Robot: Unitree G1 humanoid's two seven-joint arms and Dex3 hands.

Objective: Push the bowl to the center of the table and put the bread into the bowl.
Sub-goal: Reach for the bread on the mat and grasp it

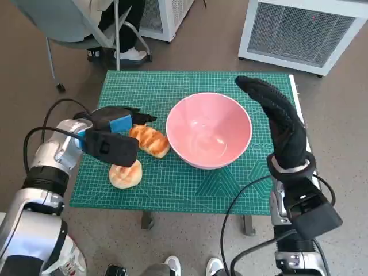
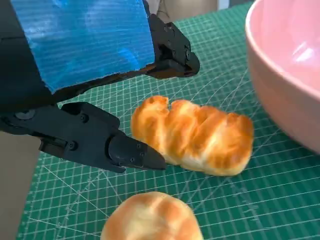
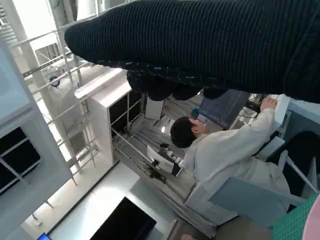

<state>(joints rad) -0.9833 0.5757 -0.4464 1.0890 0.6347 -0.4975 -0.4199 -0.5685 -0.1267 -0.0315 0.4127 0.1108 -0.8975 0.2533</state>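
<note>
Beside the pink bowl, near table centre, we note the long bread lying slantwise. Left hand is nearest, fingers spread wide around its end, holding nothing. Right hand is raised beyond the bowl, flat and empty.

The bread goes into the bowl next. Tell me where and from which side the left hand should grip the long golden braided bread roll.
Grip the long golden braided bread roll across its near end, coming from the side away from the pink bowl, where the left hand already has its fingers apart around it. Its long sides are free; the round bun lies apart.
</note>
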